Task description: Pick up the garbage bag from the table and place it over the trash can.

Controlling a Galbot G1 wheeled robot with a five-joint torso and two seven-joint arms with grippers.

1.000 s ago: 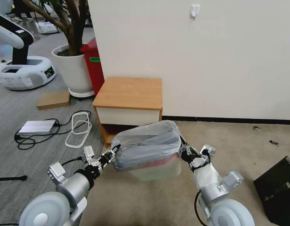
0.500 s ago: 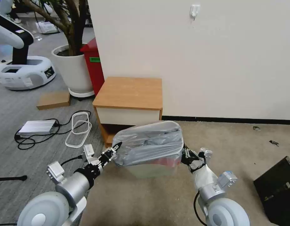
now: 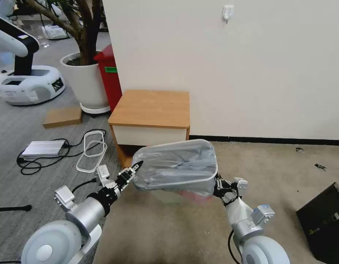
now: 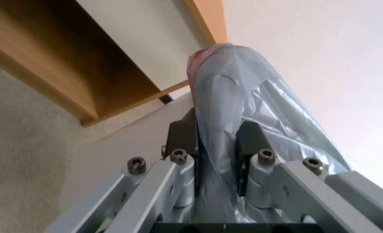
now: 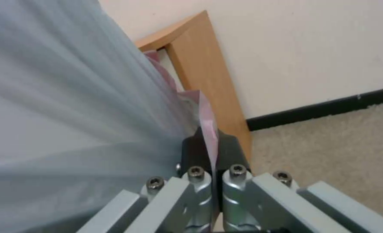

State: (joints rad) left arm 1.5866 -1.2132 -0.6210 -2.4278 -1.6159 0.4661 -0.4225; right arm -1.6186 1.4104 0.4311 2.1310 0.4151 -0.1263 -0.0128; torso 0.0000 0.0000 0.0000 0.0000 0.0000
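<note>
stretching garbage bag (image 3: 177, 167) over held-up trash can: left gripper (image 3: 134, 169) clamps bagged rim, right gripper (image 3: 218, 184) clamps bag edge on opposite side; bag mouth sits around can (image 3: 169, 197) rim, before surface (image 3: 151, 108).

red bin (image 3: 110, 75), white plant pot (image 3: 86, 81), cardboard piece (image 3: 63, 116), black case (image 3: 325, 220)

Illumination is even, diffuse indoor light; the head view is bright with soft, weak shadows under the table (image 3: 151, 110). The wall (image 4: 330, 64) washes out to near white in the left wrist view. In the right wrist view the garbage bag (image 5: 62, 97) appears soft and smeared.
</note>
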